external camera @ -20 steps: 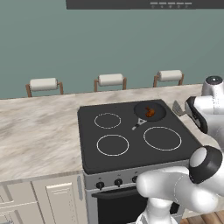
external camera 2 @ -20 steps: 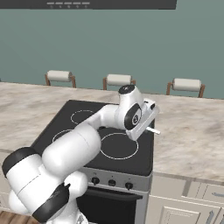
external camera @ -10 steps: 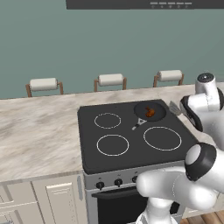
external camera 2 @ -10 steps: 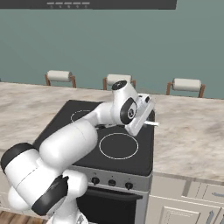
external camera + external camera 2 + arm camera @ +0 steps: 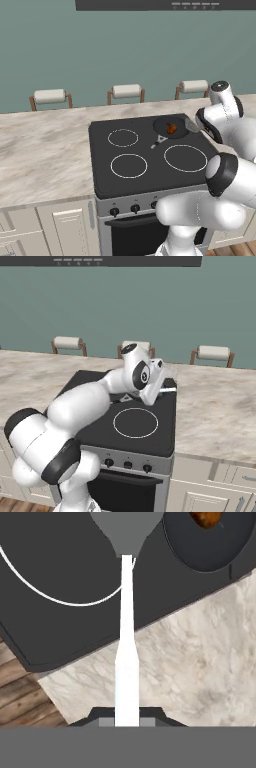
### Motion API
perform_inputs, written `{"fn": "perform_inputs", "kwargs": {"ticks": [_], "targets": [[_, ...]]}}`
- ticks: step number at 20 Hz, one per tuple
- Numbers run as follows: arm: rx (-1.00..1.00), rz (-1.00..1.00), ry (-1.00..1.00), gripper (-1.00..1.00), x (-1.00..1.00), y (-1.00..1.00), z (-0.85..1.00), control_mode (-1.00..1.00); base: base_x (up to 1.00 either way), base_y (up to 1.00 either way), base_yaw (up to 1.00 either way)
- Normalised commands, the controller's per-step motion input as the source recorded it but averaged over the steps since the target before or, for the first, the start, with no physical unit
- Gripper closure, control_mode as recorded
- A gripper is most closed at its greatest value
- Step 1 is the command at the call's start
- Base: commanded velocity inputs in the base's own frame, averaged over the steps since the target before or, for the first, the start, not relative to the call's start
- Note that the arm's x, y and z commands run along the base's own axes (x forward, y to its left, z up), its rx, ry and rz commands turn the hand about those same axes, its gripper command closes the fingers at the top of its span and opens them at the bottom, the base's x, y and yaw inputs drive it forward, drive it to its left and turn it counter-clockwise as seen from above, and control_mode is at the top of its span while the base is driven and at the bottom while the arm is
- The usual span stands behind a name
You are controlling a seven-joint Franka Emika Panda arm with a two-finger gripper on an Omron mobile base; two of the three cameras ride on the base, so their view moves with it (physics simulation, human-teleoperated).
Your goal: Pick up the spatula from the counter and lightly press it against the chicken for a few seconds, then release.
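Above the far right corner of the black stove top (image 5: 150, 165), the claw (image 5: 126, 721) is seen pinched shut on the white handle of the spatula (image 5: 126, 657), gripping it near the handle's end. No other object is touched by the claw. The spatula is held out straight from the fingertips, and its grey blade is carried over the stove top, crossing a white burner ring (image 5: 60, 599). The blade lies just beside a small dark pan (image 5: 164, 123), on the pan's right. A brown piece of chicken (image 5: 171, 128) is seen inside the pan, apart from the blade. Pale marble counter (image 5: 200, 662) is visible beneath the handle.
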Motion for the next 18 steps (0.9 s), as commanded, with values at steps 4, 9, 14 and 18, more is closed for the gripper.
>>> {"fn": "perform_inputs", "kwargs": {"ticks": [4, 9, 14, 18], "targets": [[-0.12, 0.06, 0.04, 1.00, 0.27, 0.07, 0.08, -1.00, 0.00, 0.00, 0.00], [-0.12, 0.06, 0.02, 1.00, 0.24, 0.00, 0.08, -1.00, 0.00, 0.00, 0.00], [-0.11, 0.06, 0.02, 1.00, 0.25, 0.01, 0.02, -1.00, 0.00, 0.00, 0.00], [-0.11, 0.06, 0.01, 1.00, 0.24, 0.08, 0.05, -1.00, 0.00, 0.00, 0.00]]}}
